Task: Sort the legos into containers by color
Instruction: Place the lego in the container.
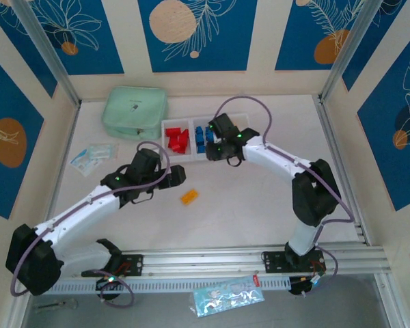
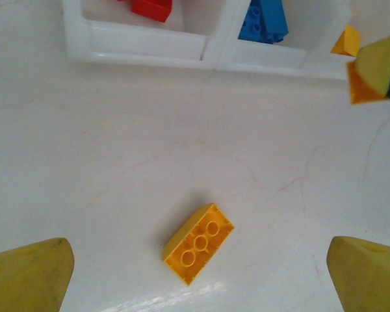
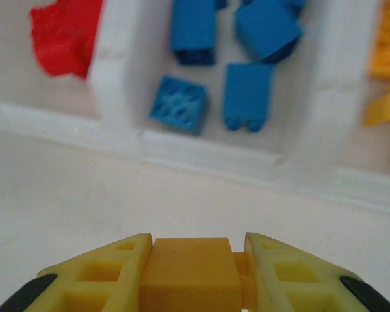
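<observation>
Yellow brick [image 2: 198,244] lies on the desk [image 2: 84,162] beneath the spread left hand [image 2: 198,260]. Farther on, the right hand [image 3: 193,247] pinches another brick [image 3: 190,286] before the bins [image 3: 201,153]; best lift it over the wall [image 3: 370,188] to the yellow pile [image 3: 387,78].

The brick [image 3: 190,273] between the right fingers [image 3: 97,279] is cut by the bottom edge. Beyond them, red legos [image 3: 65,29] blur at left; yellow legos [image 3: 389,55] run off the right edge.

no readable text, pouch label [image 1: 132,106] too small to read
</observation>
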Controlling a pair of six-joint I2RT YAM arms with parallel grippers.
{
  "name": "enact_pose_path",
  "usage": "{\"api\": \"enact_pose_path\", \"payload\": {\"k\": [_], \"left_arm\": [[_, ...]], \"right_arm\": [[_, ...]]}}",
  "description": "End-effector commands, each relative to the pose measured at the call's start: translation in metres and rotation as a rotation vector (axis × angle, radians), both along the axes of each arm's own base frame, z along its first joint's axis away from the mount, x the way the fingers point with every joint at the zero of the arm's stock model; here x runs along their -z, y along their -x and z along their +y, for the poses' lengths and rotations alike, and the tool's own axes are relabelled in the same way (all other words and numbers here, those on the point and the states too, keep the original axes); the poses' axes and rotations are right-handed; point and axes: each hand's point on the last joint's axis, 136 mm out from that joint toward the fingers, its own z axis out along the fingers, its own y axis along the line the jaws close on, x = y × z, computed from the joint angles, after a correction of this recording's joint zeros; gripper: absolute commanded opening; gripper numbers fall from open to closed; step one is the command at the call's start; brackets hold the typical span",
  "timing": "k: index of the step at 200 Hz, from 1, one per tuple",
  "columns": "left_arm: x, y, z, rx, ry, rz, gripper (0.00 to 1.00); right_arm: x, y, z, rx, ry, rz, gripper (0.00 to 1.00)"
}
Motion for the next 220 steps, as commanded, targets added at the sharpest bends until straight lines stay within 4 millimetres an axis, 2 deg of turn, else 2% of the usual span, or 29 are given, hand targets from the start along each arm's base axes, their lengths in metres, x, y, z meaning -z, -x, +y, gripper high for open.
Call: {"api": "enact_pose_path", "payload": {"k": [1,33,81,123,144,177,196,220], "left_arm": [[-0.018,-0.012,-0.022,0.042,0.055,-0.034,0.99],[-0.021,-0.022,-0.04,0.062,0.069,-0.048,0.99],[-0.024,-0.034,-0.059,0.087,0.096,-0.049,0.99],[-0.025,-0.04,-0.064,0.097,0.087,-0.049,0.99],[-0.025,-0.039,-0.063,0.097,0.084,-0.049,0.99],[-0.029,-0.038,-0.06,0.098,0.072,-0.059,0.99],[-0.033,-0.037,-0.058,0.098,0.07,-0.068,0.99],[-0.039,-0.033,-0.052,0.093,0.064,-0.084,0.99]], "right_arm": [[-0.011,-0.015,-0.019,0.021,-0.022,0.0,0.29],[-0.011,-0.055,-0.041,0.077,-0.025,-0.019,0.29],[0.006,-0.112,-0.063,0.133,0.016,-0.018,0.3],[0.017,-0.141,-0.082,0.178,0.049,-0.015,0.37],[0.017,-0.145,-0.087,0.187,0.051,-0.013,0.46],[-0.001,-0.141,-0.084,0.177,0.044,-0.042,0.53],[-0.014,-0.132,-0.079,0.168,0.038,-0.059,0.57],[-0.027,-0.107,-0.065,0.141,0.007,-0.06,0.6]]}}
